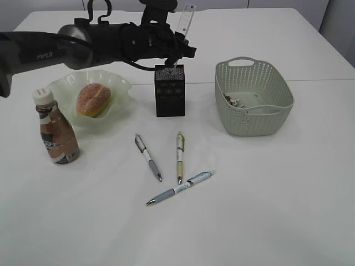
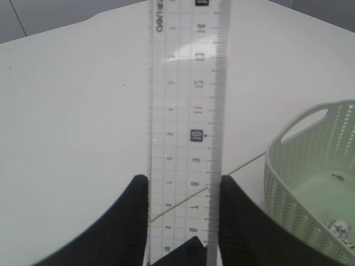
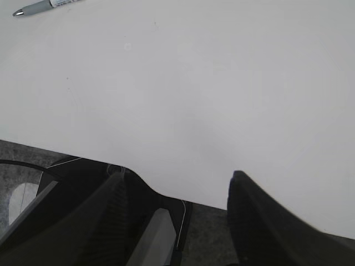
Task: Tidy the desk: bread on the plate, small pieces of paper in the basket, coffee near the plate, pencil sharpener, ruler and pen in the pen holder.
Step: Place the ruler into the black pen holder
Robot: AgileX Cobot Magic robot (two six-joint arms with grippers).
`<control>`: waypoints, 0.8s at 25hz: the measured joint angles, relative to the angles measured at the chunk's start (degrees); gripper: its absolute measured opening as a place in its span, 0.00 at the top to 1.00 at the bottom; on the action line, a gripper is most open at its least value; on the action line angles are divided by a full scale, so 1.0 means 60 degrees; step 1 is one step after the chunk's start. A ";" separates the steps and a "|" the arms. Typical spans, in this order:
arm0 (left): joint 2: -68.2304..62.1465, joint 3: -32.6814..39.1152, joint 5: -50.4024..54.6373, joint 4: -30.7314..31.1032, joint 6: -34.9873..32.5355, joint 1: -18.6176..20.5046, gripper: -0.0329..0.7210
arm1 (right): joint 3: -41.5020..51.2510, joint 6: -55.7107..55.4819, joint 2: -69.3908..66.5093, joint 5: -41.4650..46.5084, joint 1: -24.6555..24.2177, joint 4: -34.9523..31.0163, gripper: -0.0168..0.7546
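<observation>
Seen from outside, the black left gripper (image 1: 176, 49) is gripping a clear plastic ruler (image 1: 185, 19) upright just above the small black mesh pen holder (image 1: 170, 90). The sugared golden bun (image 1: 92, 99) is lying in the ruffled pale green glass plate (image 1: 119, 88), with the brown coffee bottle (image 1: 56, 128) standing near it; three pens (image 1: 179, 157) are lying on the white desk (image 1: 266, 194).

At the left wrist, the dark fingers (image 2: 125, 221) are pinching the ruler's (image 2: 186, 111) edges, beside the grey-green perforated basket (image 2: 288, 183) holding paper scraps (image 2: 339, 227).

At the right wrist, the right gripper (image 3: 177, 216) is hovering with its jaws spread, empty, above the desk's (image 3: 194, 94) edge.
</observation>
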State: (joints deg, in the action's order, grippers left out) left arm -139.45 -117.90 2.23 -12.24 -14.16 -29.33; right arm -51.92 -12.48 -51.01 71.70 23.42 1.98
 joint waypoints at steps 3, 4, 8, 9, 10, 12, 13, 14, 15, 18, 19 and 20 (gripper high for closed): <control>0.0000 0.0000 -0.0020 0.0000 0.0000 0.0000 0.61 | 0.0000 0.0000 0.0000 0.0000 0.0000 0.0000 0.39; 0.0000 0.0000 -0.0020 0.0000 0.0000 0.0000 0.60 | 0.0000 0.0000 0.0000 0.0000 0.0000 0.0000 0.39; 0.0000 0.0000 -0.0020 0.0000 0.0000 -0.0054 0.55 | 0.0000 0.0000 0.0000 0.0000 0.0000 0.0000 0.39; 0.0000 0.0000 -0.0020 0.0000 0.0000 -0.0099 0.53 | 0.0000 0.0000 0.0000 0.0000 0.0000 0.0000 0.39; 0.0000 0.0000 -0.0020 0.0000 0.0000 -0.0120 0.52 | 0.0000 0.0000 0.0000 0.0000 0.0000 0.0000 0.39; 0.0000 0.0000 -0.0020 0.0000 0.0000 -0.0152 0.50 | 0.0000 0.0000 0.0000 0.0000 0.0000 0.0000 0.39; 0.0000 0.0000 -0.0020 0.0000 0.0000 -0.0152 0.49 | 0.0000 0.0000 0.0000 0.0000 0.0000 0.0000 0.39; 0.0000 0.0000 -0.0020 0.0000 0.0000 -0.0161 0.49 | 0.0000 0.0000 0.0000 0.0000 0.0000 0.0000 0.39; 0.0000 0.0000 -0.0020 0.0000 0.0000 -0.0175 0.49 | 0.0000 0.0000 0.0000 0.0000 0.0000 0.0000 0.39; 0.0000 0.0000 -0.0020 0.0000 0.0000 -0.0175 0.49 | 0.0000 0.0000 0.0000 0.0000 0.0000 0.0000 0.39; 0.0000 0.0000 -0.0020 0.0000 0.0000 -0.0175 0.49 | 0.0000 0.0000 0.0000 0.0000 0.0000 0.0000 0.39; 0.0000 0.0000 -0.0020 0.0000 0.0000 -0.0175 0.49 | 0.0000 0.0000 0.0000 0.0000 0.0000 0.0000 0.39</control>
State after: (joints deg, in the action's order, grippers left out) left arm -139.45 -117.90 2.11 -12.24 -14.16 -30.38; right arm -51.92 -12.48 -51.01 71.70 23.42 1.98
